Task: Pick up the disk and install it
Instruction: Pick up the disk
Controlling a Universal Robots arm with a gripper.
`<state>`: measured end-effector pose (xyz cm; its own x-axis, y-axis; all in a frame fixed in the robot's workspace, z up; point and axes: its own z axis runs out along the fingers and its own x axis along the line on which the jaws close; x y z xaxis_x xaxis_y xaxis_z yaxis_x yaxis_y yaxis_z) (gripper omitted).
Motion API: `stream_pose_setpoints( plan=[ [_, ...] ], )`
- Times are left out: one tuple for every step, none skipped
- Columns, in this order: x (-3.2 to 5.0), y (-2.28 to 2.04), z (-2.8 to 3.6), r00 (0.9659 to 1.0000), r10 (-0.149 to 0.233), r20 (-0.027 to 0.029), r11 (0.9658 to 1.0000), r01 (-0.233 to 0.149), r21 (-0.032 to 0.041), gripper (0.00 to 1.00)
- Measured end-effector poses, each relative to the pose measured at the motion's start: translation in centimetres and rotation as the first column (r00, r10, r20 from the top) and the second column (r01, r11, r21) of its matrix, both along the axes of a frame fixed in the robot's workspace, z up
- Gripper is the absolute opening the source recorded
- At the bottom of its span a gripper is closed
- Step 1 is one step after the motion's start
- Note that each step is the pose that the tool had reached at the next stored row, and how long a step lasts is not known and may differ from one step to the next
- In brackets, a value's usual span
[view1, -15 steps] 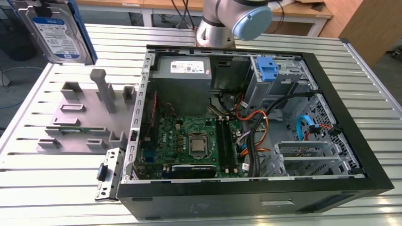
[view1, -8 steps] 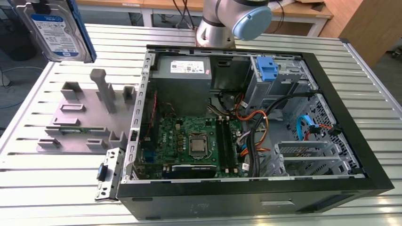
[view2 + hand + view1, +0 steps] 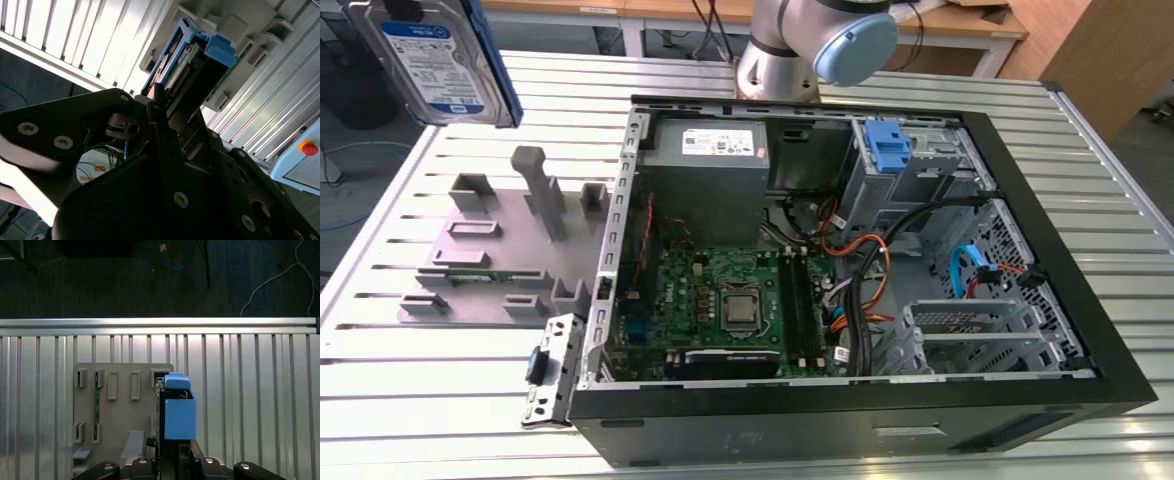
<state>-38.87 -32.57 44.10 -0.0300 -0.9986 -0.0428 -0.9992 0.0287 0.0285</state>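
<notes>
The disk [image 3: 434, 55] is off the counter [image 3: 400, 400] and in your gripper's hold. In both wrist views the gripper [image 3: 167, 112] [image 3: 173, 452] has its black fingers [image 3: 160, 107] closed tight on the near end of the disk [image 3: 187, 65]. The drive's blue bracket [image 3: 177, 412] stands straight out ahead of the fingers. In the exterior view the disk hangs in the air with its white-and-blue label facing the camera, and its top is cut off by the frame.

Past the disk's far end lies a grey fixture plate [image 3: 120, 405] with raised slots, flat on the ribbed metal counter [image 3: 250, 390] and apart from the disk. Bare counter runs out on either side of the plate. Beyond it is the counter's edge rail [image 3: 160, 322], then dark floor with loose cables [image 3: 175, 252].

The open computer case [image 3: 1067, 300] sits well away from the gripper. Its drive bay with a blue latch [image 3: 887, 150] is beside the grey power supply [image 3: 707, 150], and cable bundles [image 3: 881, 250] cross the space between the bay and the motherboard [image 3: 734, 300]. The arm's [image 3: 821, 40] base joint stands just behind the case.

You cannot make out the contact between the finger pads and the disk's sides, as the gripper's own body hides it in the wrist views.
</notes>
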Motion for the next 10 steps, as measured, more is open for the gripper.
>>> stream_pose_setpoints(
  plan=[
    [0.0, 0.0, 0.1, 1.0, 0.0, 0.0, 1.0, 0.0, 0.0, 0.35],
    [0.0, 0.0, 0.2, 1.0, 0.0, 0.0, 1.0, 0.0, 0.0, 0.35],
    [0.0, 0.0, 0.31, 1.0, 0.0, 0.0, 1.0, 0.0, 0.0, 0.35],
    [0.0, 0.0, 0.42, 1.0, 0.0, 0.0001, 1.0, 0.0, 0.0, 0.35],
    [0.0, 0.0, 0.53, 1.0, 0.0, 0.0001, 1.0, 0.0, 0.0, 0.35],
    [0.0, 0.0, 0.64, 1.0, 0.0, 0.0001, 1.0, 0.0, 0.0, 0.35],
    [0.0, 0.0, 0.76, 1.0, 0.0, 0.0, 1.0, 0.0, 0.0, 0.35],
    [0.0, 0.0, 0.87, 1.0, 0.0, 0.0, 1.0, 0.0, -0.0001, 0.35],
    [0.0, 0.0, 0.98, 1.0, 0.0, 0.0, 1.0, 0.0, -0.0001, 0.35],
    [0.0, 0.0, 1.11, 1.0, 0.0, -0.0001, 1.0, 0.0, -0.0003, 0.35]
  ],
)
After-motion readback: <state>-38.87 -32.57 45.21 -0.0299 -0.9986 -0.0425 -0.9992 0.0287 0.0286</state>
